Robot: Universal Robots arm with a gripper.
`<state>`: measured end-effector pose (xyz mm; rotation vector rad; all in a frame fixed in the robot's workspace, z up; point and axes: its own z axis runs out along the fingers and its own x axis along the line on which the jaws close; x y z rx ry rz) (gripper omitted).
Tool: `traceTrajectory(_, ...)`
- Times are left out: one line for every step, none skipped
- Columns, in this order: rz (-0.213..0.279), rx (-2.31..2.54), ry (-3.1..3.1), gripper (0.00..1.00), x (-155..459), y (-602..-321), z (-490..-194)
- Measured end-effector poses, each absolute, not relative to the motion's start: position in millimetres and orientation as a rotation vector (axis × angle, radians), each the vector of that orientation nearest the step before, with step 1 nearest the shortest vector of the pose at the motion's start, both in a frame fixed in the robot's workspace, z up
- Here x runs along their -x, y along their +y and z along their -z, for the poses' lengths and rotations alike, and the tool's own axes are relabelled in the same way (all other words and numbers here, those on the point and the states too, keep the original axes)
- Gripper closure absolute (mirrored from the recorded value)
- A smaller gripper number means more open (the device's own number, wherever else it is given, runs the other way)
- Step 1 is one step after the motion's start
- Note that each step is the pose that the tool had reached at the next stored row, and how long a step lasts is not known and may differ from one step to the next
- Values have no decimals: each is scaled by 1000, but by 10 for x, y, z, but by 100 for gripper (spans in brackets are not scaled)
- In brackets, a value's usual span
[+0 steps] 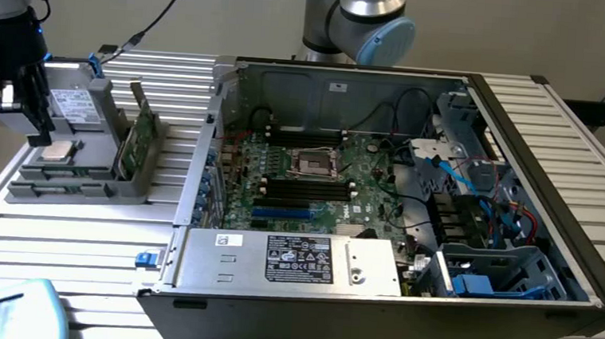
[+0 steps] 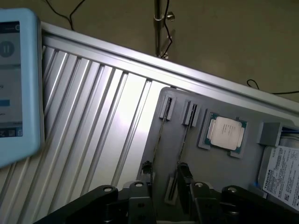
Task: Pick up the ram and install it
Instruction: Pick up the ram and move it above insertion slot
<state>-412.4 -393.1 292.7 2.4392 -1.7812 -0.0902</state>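
Hovering over the grey holder (image 1: 24,190) on the worktop (image 1: 85,234), at the exterior view's left of the open PC case (image 1: 270,327), the fingers (image 2: 185,179) sit spread wide and empty astride the ram (image 2: 183,147), parked edge-up in its slot, I'd guess so they can pinch its faces.

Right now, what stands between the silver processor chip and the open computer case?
A green circuit card, standing upright, as the exterior view shows.
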Motion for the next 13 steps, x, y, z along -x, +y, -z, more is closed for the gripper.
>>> traceTrajectory(86,-2440,-1784,60,4132,-3931,-2923)
traceTrajectory(80,-2442,-1786,60,4140,-3931,-2917)
traceTrajectory(74,-2444,-1789,60,4149,-3930,-2911)
traceTrajectory(68,-2446,-1792,60,4158,-3930,-2904)
traceTrajectory(61,-2448,-1795,60,4166,-3929,-2898)
traceTrajectory(54,-2450,-1798,60,4174,-3928,-2893)
traceTrajectory(48,-2451,-1801,60,4183,-3927,-2887)
traceTrajectory(42,-2453,-1804,60,4193,-3927,-2881)
traceTrajectory(38,-2454,-1806,60,4207,-3927,-2876)
traceTrajectory(35,-2455,-1807,60,4222,-3927,-2868)
traceTrajectory(32,-2455,-1808,60,4239,-3927,-2857)
traceTrajectory(30,-2456,-1809,60,4257,-3927,-2842)
traceTrajectory(27,-2456,-1811,60,4276,-3927,-2828)
